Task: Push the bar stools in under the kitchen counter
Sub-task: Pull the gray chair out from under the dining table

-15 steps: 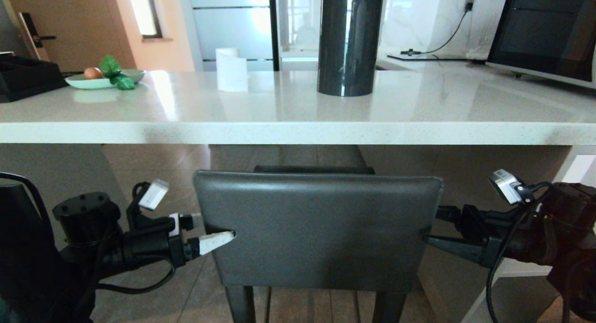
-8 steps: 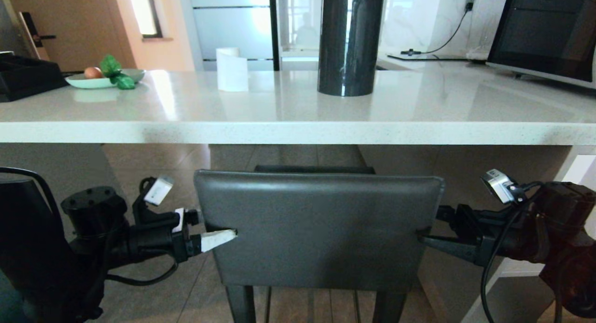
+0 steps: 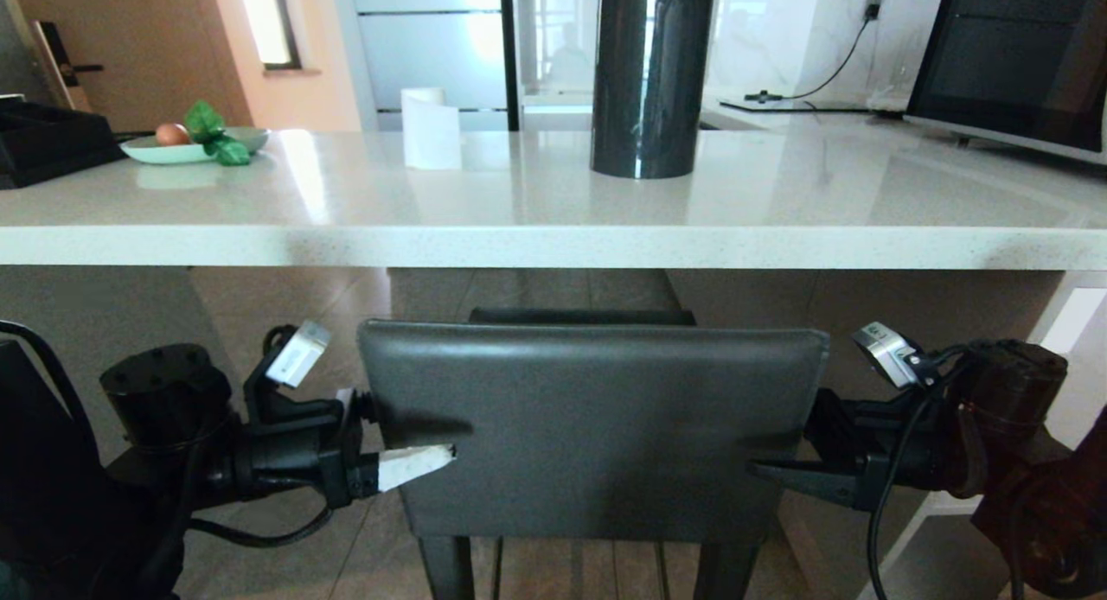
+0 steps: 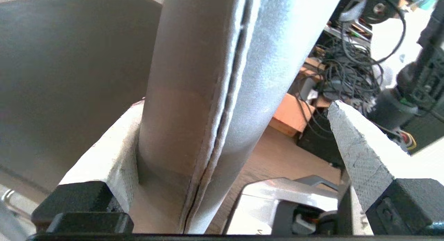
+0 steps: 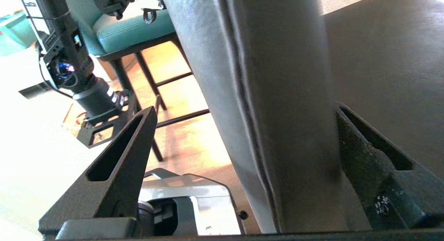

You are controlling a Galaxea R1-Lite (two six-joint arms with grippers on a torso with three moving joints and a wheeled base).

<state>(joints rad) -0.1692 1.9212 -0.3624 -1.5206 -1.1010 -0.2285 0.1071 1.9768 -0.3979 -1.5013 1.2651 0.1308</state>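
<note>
My head camera sits low, about level with the worktop point(image 3: 553, 245) edge, facing forward so I see both its top surface and the space beneath it. The grey stool point(image 3: 592, 427) backrest fills the lower middle, fairly near. My left wrist camera looks along its fingers point(image 4: 360, 161) from very close, aimed at that backrest's side edge point(image 4: 194, 95), with the right arm and cabling beyond. My right wrist camera does the same from the opposite edge point(image 5: 263, 95), facing back toward the left arm, with a teal stool point(image 5: 131, 29) behind it. All three views share the grey backrest; each wrist view catches the other arm.
</note>
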